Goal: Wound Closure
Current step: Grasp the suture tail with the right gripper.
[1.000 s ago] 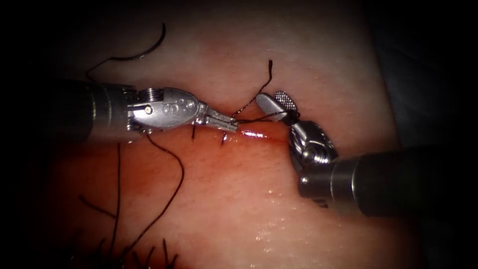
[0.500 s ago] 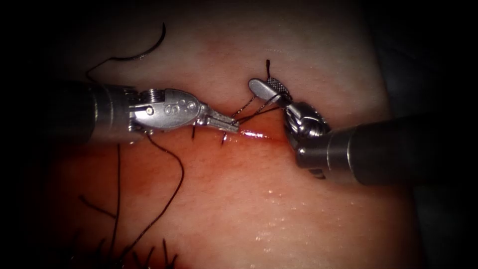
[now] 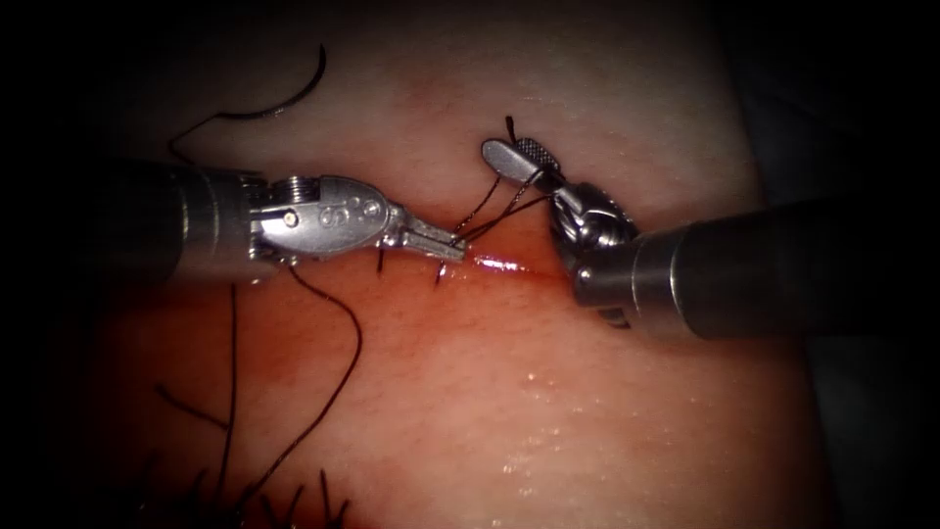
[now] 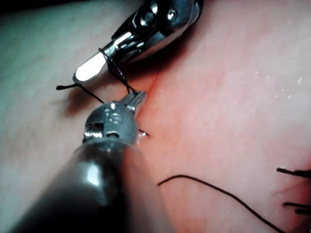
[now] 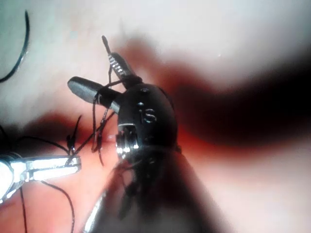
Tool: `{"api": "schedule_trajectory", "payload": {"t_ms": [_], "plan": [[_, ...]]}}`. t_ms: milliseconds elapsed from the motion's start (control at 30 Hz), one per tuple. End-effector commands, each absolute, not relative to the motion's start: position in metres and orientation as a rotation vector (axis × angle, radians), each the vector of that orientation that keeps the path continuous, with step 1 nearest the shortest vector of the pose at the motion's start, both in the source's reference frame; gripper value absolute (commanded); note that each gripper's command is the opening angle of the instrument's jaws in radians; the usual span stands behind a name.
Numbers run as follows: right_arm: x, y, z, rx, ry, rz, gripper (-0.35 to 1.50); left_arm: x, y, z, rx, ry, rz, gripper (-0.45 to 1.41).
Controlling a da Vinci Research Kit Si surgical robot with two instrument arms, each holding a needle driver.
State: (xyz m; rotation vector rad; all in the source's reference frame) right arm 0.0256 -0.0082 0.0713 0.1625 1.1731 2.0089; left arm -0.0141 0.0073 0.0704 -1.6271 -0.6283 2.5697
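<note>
Jaws of our left arm's slim silver needle driver [image 3: 452, 244] are pressed together on the dark thread [image 3: 487, 217] right at the cut [image 3: 509, 264], just beside the dark stitches already crossing it; the wrist camera on that arm shows the same pinch [image 4: 137, 99]. Opposite, we see our right arm's steel needle driver [image 3: 519, 157] with its two jaws spread apart above the cut, on the pale upper side of the pork tissue [image 3: 587, 421], and two strands of thread run from the left tool's tip up between and around those spread jaws — a short free end sticks up just past them. From the right arm's own camera the spread jaws [image 5: 104, 77] show thread draped over them, nothing clamped. Our thin curved dark needle [image 3: 294, 93] lies loose on the tissue well apart, to the upper left, out of the tissue and held by neither tool. More thread trails down over the reddened tissue below the left tool — red fluid [image 3: 411, 313] stains that area.
</note>
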Motion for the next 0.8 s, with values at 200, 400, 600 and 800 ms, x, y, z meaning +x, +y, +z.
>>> {"api": "schedule_trajectory", "payload": {"t_ms": [200, 400, 600, 800], "plan": [[0.0254, -0.0095, 0.0731, 0.104, 1.122, 1.975, 1.01, -0.0151, 0.0075, 0.0712, -1.621, -0.628, 2.574, -0.45], [0.0258, -0.0087, 0.0739, 0.136, 1.123, 1.942, 1.28, -0.0151, 0.0071, 0.0713, -1.619, -0.632, 2.583, -0.45], [0.0257, -0.0087, 0.0755, 0.116, 1.086, 1.911, 1.33, -0.0149, 0.0070, 0.0714, -1.616, -0.637, 2.580, -0.45], [0.0253, -0.0087, 0.0775, 0.025, 0.981, 1.845, 1.43, -0.0151, 0.0069, 0.0716, -1.612, -0.639, 2.587, -0.45]]}}
